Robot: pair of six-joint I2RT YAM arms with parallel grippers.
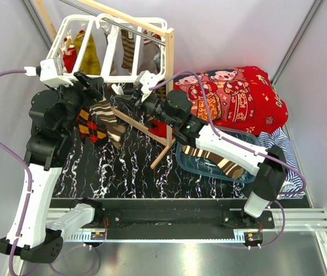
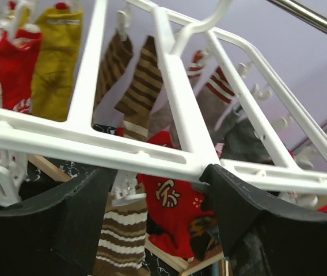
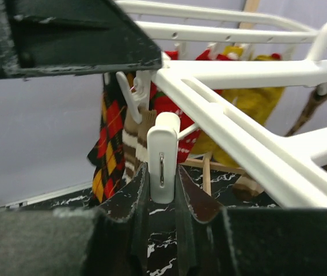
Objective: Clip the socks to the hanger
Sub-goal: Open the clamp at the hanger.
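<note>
The white hanger (image 1: 56,50) hangs at the back left. Clipped socks dangle from it: red (image 1: 68,57), mustard (image 1: 88,54), argyle (image 1: 90,123) and brown-cream striped (image 1: 110,118). My left gripper (image 1: 86,80) is at the hanger's near edge. In the left wrist view its jaws (image 2: 160,190) stand wide apart, with a hanger bar (image 2: 169,86) lying across the fingertips. My right gripper (image 1: 123,96) is under the hanger. In the right wrist view it (image 3: 163,184) is shut on a white clip (image 3: 162,149) that hangs from the frame (image 3: 255,72). Another striped sock (image 1: 215,160) lies in the basket.
A bare-wood rack (image 1: 166,75) carries the hanger. A red cartoon blanket (image 1: 232,95) lies at the back right, with a blue basket (image 1: 189,164) in front of it. A blue-white striped cloth (image 1: 281,146) lies at the far right. Grey walls close in both sides.
</note>
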